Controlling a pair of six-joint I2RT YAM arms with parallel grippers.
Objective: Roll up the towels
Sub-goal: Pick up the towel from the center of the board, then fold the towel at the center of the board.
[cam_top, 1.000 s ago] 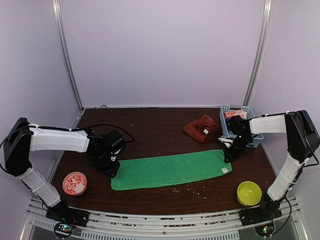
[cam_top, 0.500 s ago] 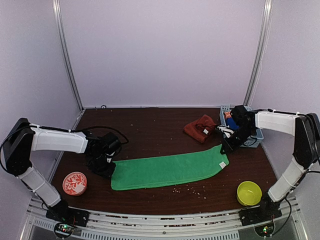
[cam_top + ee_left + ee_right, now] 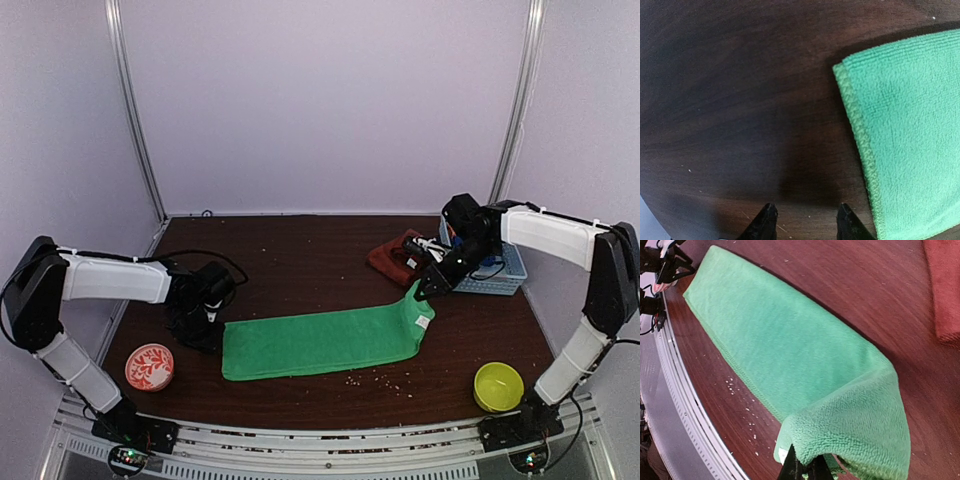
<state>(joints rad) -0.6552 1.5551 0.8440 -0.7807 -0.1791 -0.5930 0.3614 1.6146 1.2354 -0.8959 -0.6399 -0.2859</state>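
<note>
The green towel [image 3: 320, 343] lies spread lengthwise across the table's middle. My right gripper [image 3: 428, 287] is shut on its right end and holds that end lifted and folded back toward the left; the wrist view shows the green towel [image 3: 790, 355] draped over my gripper [image 3: 807, 471]. The rust-red towel [image 3: 396, 256] lies bunched behind it, and its edge shows in the right wrist view [image 3: 945, 285]. My left gripper [image 3: 197, 330] is open and empty just left of the green towel's left end [image 3: 905, 140], low over the table [image 3: 806, 226].
A blue basket [image 3: 498, 272] stands at the back right with things inside. A yellow-green bowl [image 3: 498, 386] sits at the front right, a red patterned bowl [image 3: 149, 367] at the front left. Crumbs [image 3: 372, 378] lie in front of the green towel.
My right gripper has lifted the green towel's right end and carried it leftward, folding it over. My left gripper has drawn back to the left, off the towel's left end.
</note>
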